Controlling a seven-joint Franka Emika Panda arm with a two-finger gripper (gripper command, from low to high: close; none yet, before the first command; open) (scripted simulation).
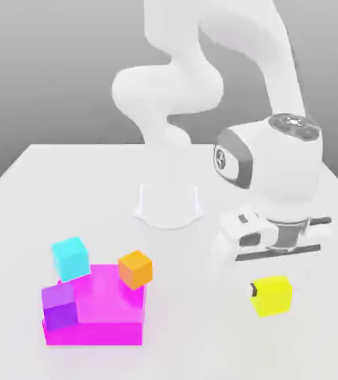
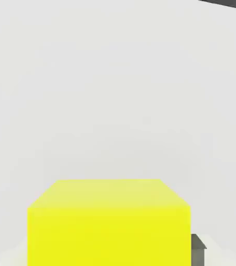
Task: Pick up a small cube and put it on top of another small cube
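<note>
Cube in yellow [image 1: 271, 295], that's the one in play, and the gripper [image 1: 272, 289] has it! Fingers closed on it from opposite sides, with a dark pad [image 2: 198, 255] tight against one side face in the hand view. Over in the exterior view it sits low on the right, directly beneath the hand [image 1: 249, 230], its near face square to us and slightly tilted; whether it touches the tabletop [image 1: 201, 319], I can't call.

Well apart from it, across to the exterior view's left, lies the flat magenta block [image 1: 108, 297], and what a crowd around it! Orange cube [image 1: 135, 269] at its far right corner, cyan cube [image 1: 70, 259] at the far left, purple cube [image 1: 59, 306] along the left side, overlapping the block's edge in this view. Exactly how each one rests against the block, I cannot tell.

Behind them all stands the white arm [image 1: 168, 89], its base planted on the tabletop, reaching over to the exterior view's right.
</note>
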